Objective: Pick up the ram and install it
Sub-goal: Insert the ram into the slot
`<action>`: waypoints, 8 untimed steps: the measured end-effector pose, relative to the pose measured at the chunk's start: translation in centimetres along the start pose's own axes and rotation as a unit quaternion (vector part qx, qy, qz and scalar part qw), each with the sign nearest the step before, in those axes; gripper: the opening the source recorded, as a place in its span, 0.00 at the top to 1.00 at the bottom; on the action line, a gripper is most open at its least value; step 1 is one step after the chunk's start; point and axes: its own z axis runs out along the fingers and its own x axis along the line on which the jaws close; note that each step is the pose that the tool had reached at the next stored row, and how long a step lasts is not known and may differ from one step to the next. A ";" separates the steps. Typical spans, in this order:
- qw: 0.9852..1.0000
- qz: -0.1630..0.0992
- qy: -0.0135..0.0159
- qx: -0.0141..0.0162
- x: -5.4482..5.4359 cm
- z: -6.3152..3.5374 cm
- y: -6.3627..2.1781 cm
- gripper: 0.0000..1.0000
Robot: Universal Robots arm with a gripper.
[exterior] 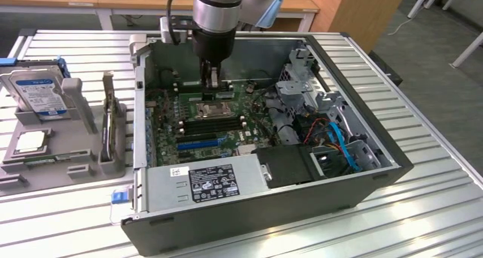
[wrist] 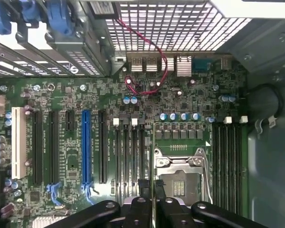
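Note:
My gripper hangs inside the open computer case, low over the motherboard near the back wall. In the wrist view its fingertips stand almost together with a narrow gap, and I see the thin edge of the ram between them. They hover beside the empty black memory slots and the bare processor socket. A thin green strip that looks like another ram module lies in the grey fixture outside the case, at the exterior view's left, well away from the gripper.
The fixture also holds a hard drive, a processor chip and an upright card. A power supply fills the case's near side, and drive cages with blue cables crowd the exterior view's right. More empty slots flank the socket.

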 end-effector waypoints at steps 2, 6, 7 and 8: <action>1.000 0.000 0.000 0.000 0.0 0.35 -0.01 0.86; 1.000 0.000 0.000 0.000 0.0 1.09 -0.03 0.86; 1.000 0.000 0.000 0.000 0.0 1.27 -0.04 0.86; 1.000 0.000 0.000 0.000 0.0 1.45 -0.04 0.86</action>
